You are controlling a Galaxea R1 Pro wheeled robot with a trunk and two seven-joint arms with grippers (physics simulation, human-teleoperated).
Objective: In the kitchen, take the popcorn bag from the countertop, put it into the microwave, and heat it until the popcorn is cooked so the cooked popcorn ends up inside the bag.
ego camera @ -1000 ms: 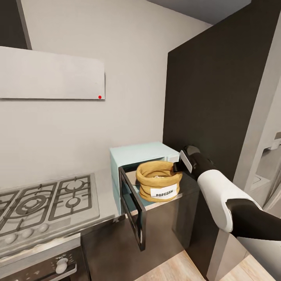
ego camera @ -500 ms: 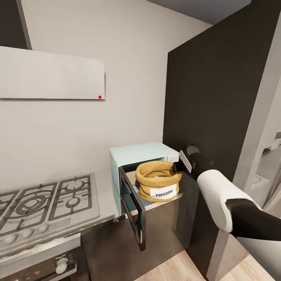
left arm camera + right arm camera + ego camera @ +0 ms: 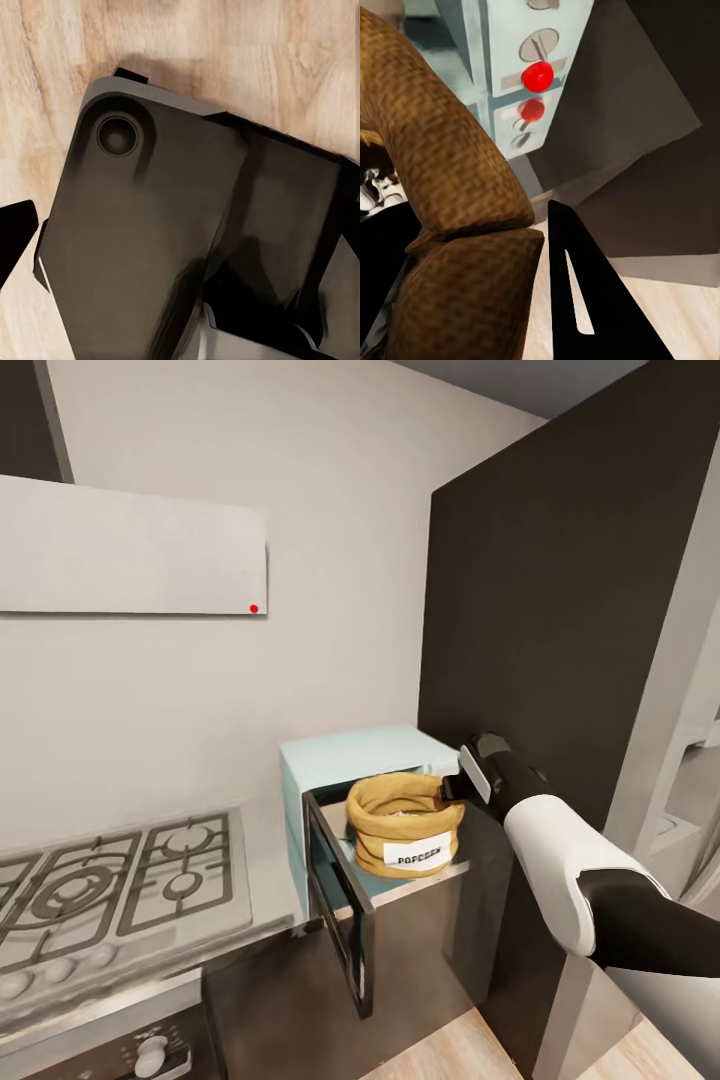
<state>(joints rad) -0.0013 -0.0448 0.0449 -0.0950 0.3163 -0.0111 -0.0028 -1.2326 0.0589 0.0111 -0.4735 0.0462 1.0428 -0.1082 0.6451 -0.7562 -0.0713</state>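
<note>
Popcorn bag (image 3: 405,825): tan burlap sack, rim rolled down, white label facing outward, upright and held in the air by the right gripper at the mouth of the microwave (image 3: 350,760), directly in front of the open cavity. Whether its rear edge sits past the threshold cannot be told. Microwave: pale mint-blue body, set against the wall beside a tall dark cabinet panel (image 3: 550,610); door (image 3: 340,905) swung open toward the viewer, standing just left of the bag. In the right wrist view its knob panel shows two red knobs (image 3: 538,76) beyond the bag's rolled rim (image 3: 450,150).

Right end effector (image 3: 452,788): at the bag's right rim, clenched on the rolled fabric, one dark finger (image 3: 585,300) outside the rim and the other inside.

Left end effector: state cannot be told; its wrist camera looks down on a dark robot housing (image 3: 165,240) over wooden floor (image 3: 225,45).

Gas hob (image 3: 110,880) lies left of the microwave, with a pale hood (image 3: 130,550) above it
</note>
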